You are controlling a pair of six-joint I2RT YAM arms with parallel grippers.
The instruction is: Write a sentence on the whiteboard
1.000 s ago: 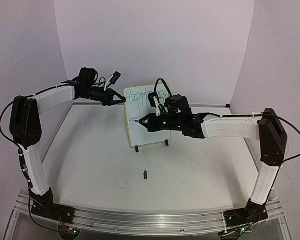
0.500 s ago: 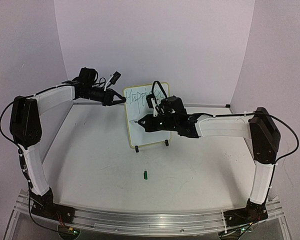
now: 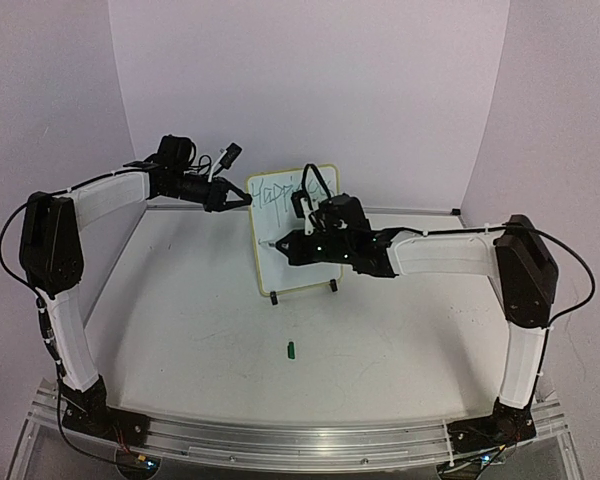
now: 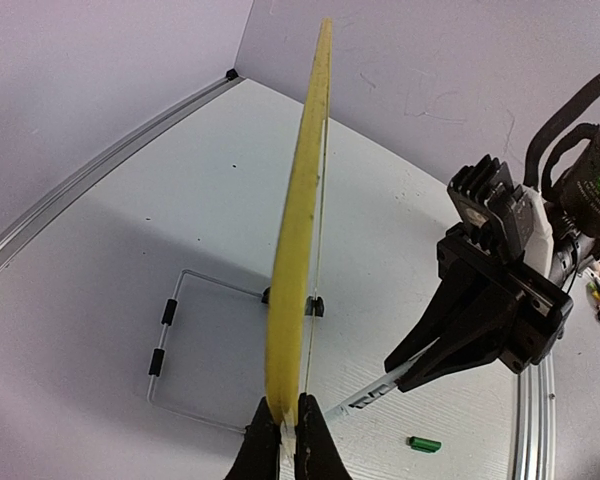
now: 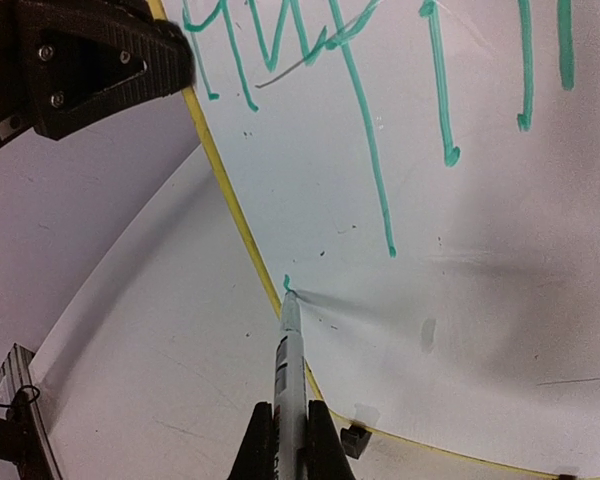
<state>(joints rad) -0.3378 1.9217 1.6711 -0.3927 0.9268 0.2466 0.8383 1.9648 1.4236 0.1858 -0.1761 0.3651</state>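
Right wrist view showed the right gripper (image 5: 288, 447) clenched on a white marker pen (image 5: 287, 365), tip touching the yellow-rimmed white whiteboard (image 5: 490, 300) left of centre, under the green handwritten sentence (image 5: 365, 150); bare board stretched rightward, and the left gripper (image 5: 180, 75) clamped its rim, upper left

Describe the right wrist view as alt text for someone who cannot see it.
The right gripper holds a white marker pen with its green tip touching the whiteboard near the yellow left rim, just below tall green handwritten strokes. The left gripper pinches the board's rim at upper left; the white table shows beneath.
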